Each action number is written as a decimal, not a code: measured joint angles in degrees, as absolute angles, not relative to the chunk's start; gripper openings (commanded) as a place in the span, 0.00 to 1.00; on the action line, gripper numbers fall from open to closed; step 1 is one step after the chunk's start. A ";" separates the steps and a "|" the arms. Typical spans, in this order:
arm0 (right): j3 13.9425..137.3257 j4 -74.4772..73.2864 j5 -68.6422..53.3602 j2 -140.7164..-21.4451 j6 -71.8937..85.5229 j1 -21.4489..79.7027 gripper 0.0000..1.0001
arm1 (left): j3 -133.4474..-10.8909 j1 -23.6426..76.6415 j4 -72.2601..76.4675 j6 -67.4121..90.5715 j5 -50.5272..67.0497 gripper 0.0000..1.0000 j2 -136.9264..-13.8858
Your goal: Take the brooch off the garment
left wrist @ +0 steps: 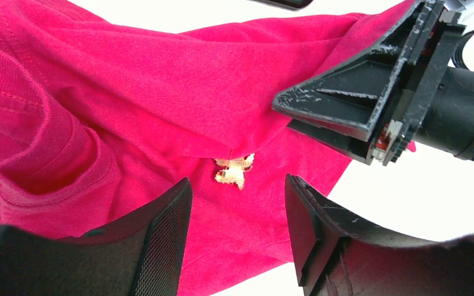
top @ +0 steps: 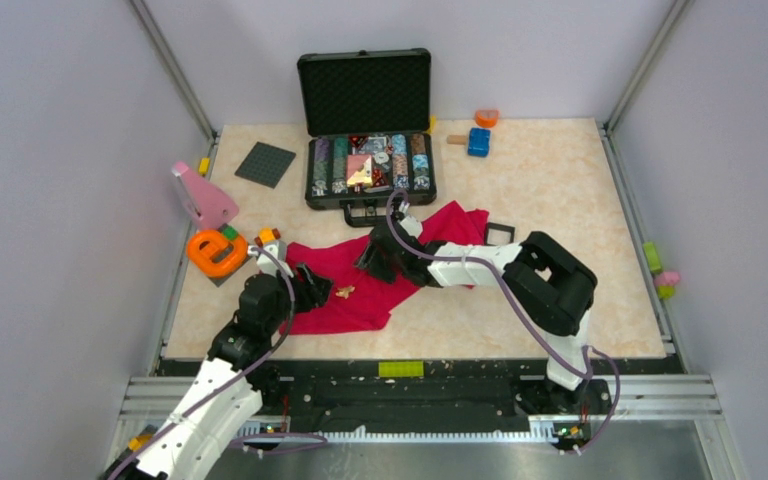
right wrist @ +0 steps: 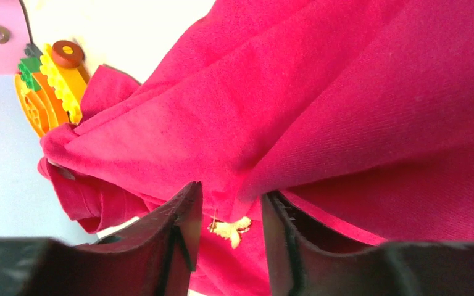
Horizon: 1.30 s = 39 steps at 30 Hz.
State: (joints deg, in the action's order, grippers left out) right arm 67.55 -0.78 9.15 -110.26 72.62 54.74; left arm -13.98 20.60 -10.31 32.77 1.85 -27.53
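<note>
A red garment [top: 360,310] lies crumpled on the table's near middle. The brooch [top: 345,292], a tiny golden spiky ornament, sits on the cloth near its front edge. My left gripper [top: 322,285] stands open just left of the brooch, which lies slightly ahead of the gap between its fingers [left wrist: 237,180]. The brooch [left wrist: 234,170] hangs under a raised fold of the garment [left wrist: 160,92]. My right gripper [top: 370,262] is closing on that fold, its fingers [left wrist: 321,105] still apart. Between the fingertips of the right gripper [right wrist: 231,191] runs the garment [right wrist: 345,92], with the brooch [right wrist: 229,229] just below.
An open black case [top: 370,170] of chips stands behind the garment. An orange ring toy [top: 215,252] and a pink piece [top: 203,195] sit at the left, close to my left arm. A grey plate [top: 265,164] and blue and orange blocks [top: 478,142] lie at the back.
</note>
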 measured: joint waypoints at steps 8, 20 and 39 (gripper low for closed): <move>66.76 -1.23 9.56 -110.13 73.17 54.04 0.00 | -13.96 20.67 -9.47 31.66 3.68 0.63 -29.39; 63.66 -9.96 7.16 -95.15 73.52 53.06 0.00 | -17.17 34.74 -6.81 25.34 1.50 0.68 -41.30; 64.31 -16.91 0.69 -89.47 73.47 51.05 0.00 | -20.86 58.78 0.38 5.89 -23.49 0.85 -43.03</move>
State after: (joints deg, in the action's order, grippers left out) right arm 64.31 -16.91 0.69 -89.47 73.47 51.05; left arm -20.86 58.78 0.38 5.89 -23.49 -43.03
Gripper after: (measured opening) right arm 0.012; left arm 0.845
